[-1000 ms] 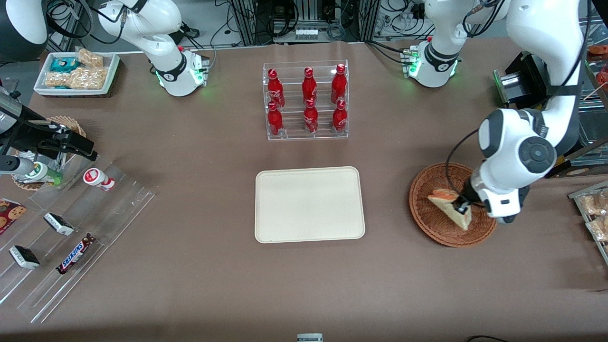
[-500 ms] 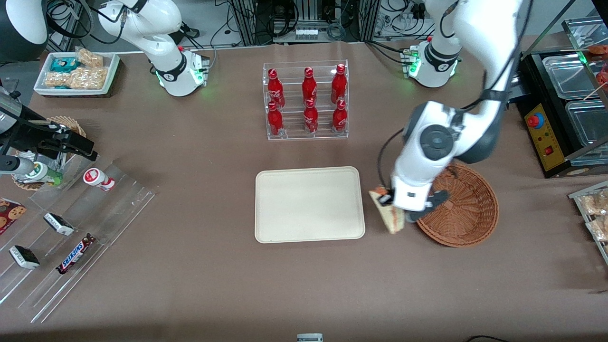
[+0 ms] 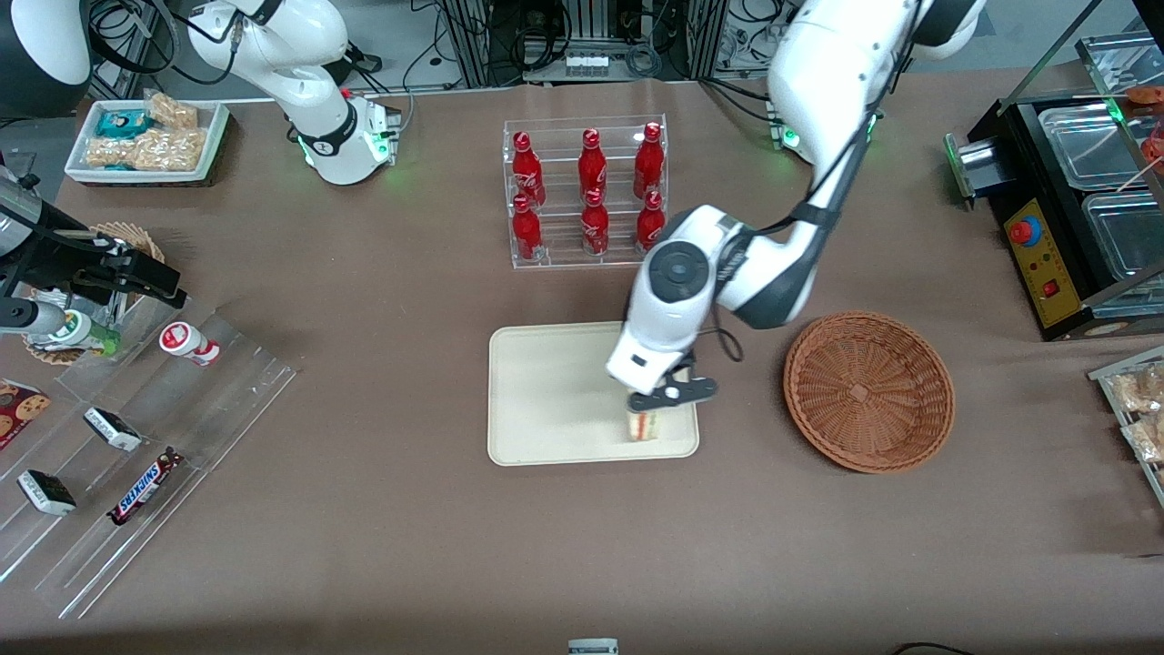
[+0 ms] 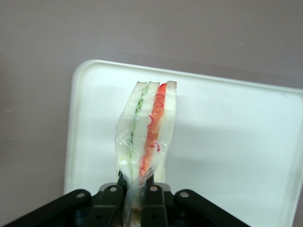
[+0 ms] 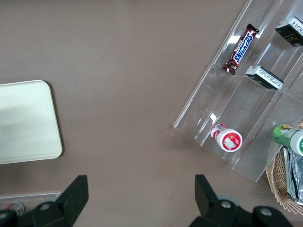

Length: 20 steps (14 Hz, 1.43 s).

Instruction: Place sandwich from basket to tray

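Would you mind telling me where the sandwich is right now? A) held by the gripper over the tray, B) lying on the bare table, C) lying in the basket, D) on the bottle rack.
A: the gripper is shut on the sandwich above the tray, and the basket holds nothing.
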Motion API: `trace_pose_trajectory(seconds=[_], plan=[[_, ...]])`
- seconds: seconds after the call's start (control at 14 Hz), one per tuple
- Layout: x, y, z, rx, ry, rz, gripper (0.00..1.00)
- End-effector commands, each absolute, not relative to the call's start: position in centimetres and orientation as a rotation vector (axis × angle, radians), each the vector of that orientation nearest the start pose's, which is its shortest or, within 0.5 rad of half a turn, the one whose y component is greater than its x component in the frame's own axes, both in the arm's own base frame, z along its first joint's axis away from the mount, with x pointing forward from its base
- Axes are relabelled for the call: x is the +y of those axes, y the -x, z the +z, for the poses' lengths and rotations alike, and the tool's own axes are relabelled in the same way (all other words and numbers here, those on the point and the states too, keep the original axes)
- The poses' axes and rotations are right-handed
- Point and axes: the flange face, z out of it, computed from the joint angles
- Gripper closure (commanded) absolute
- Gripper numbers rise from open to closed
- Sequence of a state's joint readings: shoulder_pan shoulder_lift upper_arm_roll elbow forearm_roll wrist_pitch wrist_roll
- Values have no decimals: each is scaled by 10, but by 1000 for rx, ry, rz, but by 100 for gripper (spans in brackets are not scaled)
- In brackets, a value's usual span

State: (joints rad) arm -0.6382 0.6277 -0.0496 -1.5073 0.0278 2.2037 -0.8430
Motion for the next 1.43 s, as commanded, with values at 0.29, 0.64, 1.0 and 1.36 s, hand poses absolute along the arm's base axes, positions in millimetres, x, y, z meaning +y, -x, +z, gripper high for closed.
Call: trace_pose_trajectory(seconds=[0.29,0.64,1.0,1.36], plan=[[-518,-544,263,-203,3163,-176,91],[-520,-542,253,-303,3173,-177,31],[-505,-541,358,-414,3152,-200,0],[-444,-540,469,-477,3073,-208,0]])
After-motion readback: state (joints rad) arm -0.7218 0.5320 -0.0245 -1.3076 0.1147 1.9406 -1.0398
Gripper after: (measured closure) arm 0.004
